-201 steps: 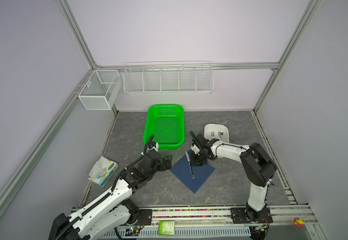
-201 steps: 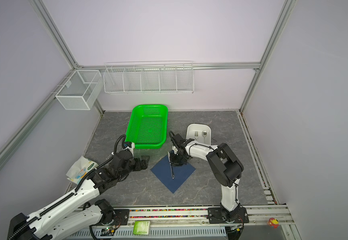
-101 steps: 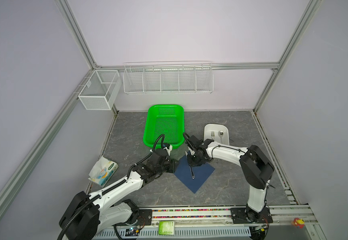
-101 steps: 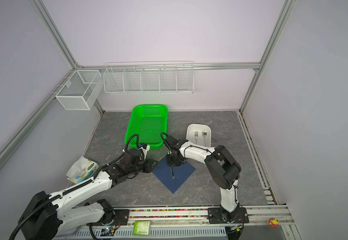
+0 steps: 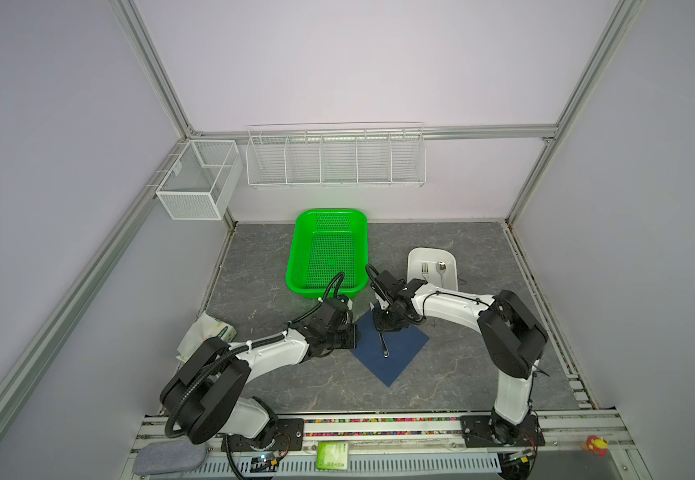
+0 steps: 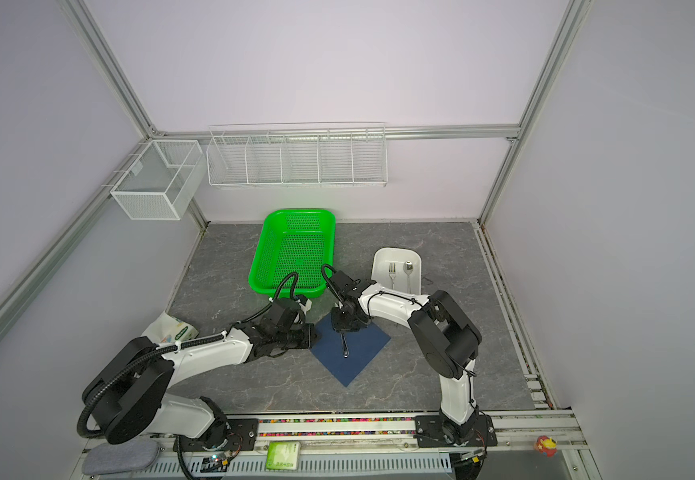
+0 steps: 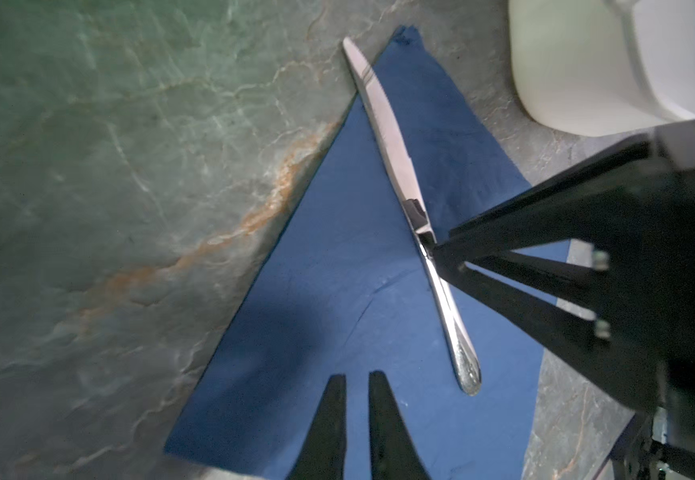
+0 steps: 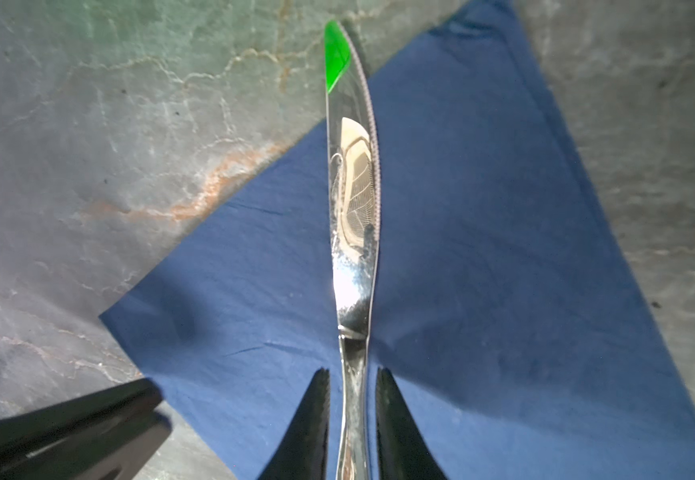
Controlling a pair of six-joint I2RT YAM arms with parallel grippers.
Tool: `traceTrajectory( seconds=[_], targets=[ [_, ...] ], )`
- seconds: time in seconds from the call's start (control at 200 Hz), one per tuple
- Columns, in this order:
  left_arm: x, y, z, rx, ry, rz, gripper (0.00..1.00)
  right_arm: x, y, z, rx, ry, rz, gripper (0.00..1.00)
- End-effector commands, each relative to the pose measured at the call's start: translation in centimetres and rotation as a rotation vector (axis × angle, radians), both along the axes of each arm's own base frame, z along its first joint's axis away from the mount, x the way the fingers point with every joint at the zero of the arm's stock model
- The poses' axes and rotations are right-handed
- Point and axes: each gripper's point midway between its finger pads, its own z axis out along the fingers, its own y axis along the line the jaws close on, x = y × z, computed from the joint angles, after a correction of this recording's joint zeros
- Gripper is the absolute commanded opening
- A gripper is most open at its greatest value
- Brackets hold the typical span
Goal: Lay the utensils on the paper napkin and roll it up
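The navy paper napkin [image 5: 402, 357] [image 6: 364, 353] lies flat as a diamond on the table. A silver knife [image 5: 384, 347] [image 7: 395, 153] [image 8: 354, 232] rests on it, its blade tip reaching past the far corner. My right gripper [image 5: 381, 328] [image 8: 353, 372] is low over the knife handle, jaws narrowly open with a thin gap on each side. My left gripper [image 5: 357, 334] [image 7: 357, 376] is over the napkin's left part, jaws almost together with nothing between them. A fork [image 5: 424, 270] and a spoon [image 5: 441, 268] lie in the white tray [image 5: 414, 255].
A green mesh basket [image 5: 329, 249] stands just behind the napkin, close to both wrists. A white tissue pack [image 5: 213, 332] lies at the left edge of the table. Wire racks [image 5: 333, 158] hang on the back wall.
My left arm has swung in from the left to the napkin's left corner, and its jaws have closed. The right gripper has stayed at the knife on the napkin.
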Motion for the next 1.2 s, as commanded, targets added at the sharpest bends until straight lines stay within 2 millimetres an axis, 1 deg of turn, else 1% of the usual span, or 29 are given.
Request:
traceTrajectory(
  seconds=[0.0,0.335,0.58,0.7,0.795,1.0,1.195],
  targets=[
    [0.9,-0.8,0.6,-0.044,-0.016,0.017,0.12,-0.3,-0.3,-0.3,-0.009,0.007,-0.023,0.23],
    [0.4,-0.3,-0.9,-0.017,0.017,0.026,0.07,-0.4,-0.1,-1.2,-0.039,0.016,-0.009,0.24],
    [0.1,0.2,-1.7,-0.015,0.028,0.049,0.04,-0.3,-0.6,-2.1,-0.124,-0.005,-0.001,0.23],
    [-0.2,0.8,-2.5,-0.006,0.034,0.068,0.03,-0.2,-1.3,-2.2,-0.214,-0.032,0.004,0.2],
    [-0.3,1.2,-2.9,0.007,0.037,0.078,0.01,-0.2,-1.3,-2.4,-0.215,-0.028,-0.003,0.2],
    [-0.5,1.6,-3.2,0.014,0.036,0.088,0.0,0.1,-1.0,-1.8,-0.167,-0.052,-0.058,0.17],
    [-0.6,1.9,-3.2,0.025,0.032,0.093,0.0,0.5,-1.7,-1.2,-0.151,-0.061,-0.097,0.17]
  ],
)
